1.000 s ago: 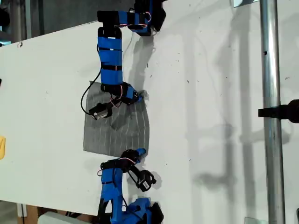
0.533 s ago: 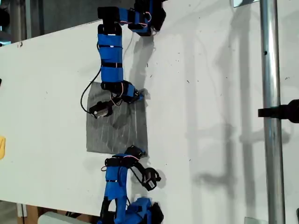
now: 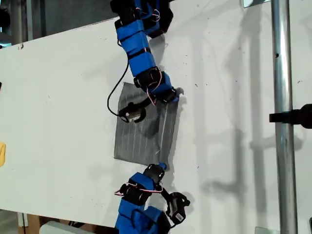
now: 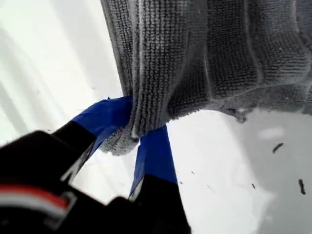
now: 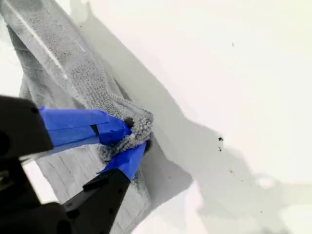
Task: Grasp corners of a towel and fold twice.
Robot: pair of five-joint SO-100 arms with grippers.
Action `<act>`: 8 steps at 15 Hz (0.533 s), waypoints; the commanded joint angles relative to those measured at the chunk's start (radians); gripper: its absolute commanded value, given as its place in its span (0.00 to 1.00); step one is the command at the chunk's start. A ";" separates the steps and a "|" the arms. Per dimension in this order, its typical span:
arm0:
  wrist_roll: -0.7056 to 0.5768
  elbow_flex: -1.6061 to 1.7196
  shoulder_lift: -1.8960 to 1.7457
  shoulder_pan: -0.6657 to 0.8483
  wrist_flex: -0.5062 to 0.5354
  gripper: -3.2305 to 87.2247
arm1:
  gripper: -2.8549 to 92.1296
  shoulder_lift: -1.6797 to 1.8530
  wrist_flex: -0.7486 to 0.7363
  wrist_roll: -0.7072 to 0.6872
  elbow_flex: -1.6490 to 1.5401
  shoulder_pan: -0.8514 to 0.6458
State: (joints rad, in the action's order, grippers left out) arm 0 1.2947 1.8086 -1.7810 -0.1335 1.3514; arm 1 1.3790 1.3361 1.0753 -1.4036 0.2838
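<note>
Small yellow thing (image 3: pixel 2 154) sits at the exterior view's left edge. Thin grey ribbed square towel (image 3: pixel 144 129) lies mid white table (image 3: pixel 58 97), skewed. My first gripper (image 4: pixel 134 139) is clamped on 1 towel corner; my second gripper (image 5: pixel 130 140) is clamped on another.
</note>
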 commanded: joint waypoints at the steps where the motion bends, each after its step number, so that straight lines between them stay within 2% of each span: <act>1: -0.017 0.003 -0.075 0.046 0.015 0.02 | 0.03 0.094 0.071 0.037 0.018 -0.032; 4: -0.238 0.009 -0.083 0.304 -0.002 0.02 | 0.03 0.178 0.092 -0.083 -0.135 -0.299; 8: -0.595 -0.074 0.040 0.696 -0.106 0.02 | 0.03 0.144 0.029 -0.423 -0.140 -0.738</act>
State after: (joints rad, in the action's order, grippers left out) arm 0 0.8007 1.8086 -1.7687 0.4326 1.2778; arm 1 1.4818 1.3929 0.7624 -1.5708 -0.3129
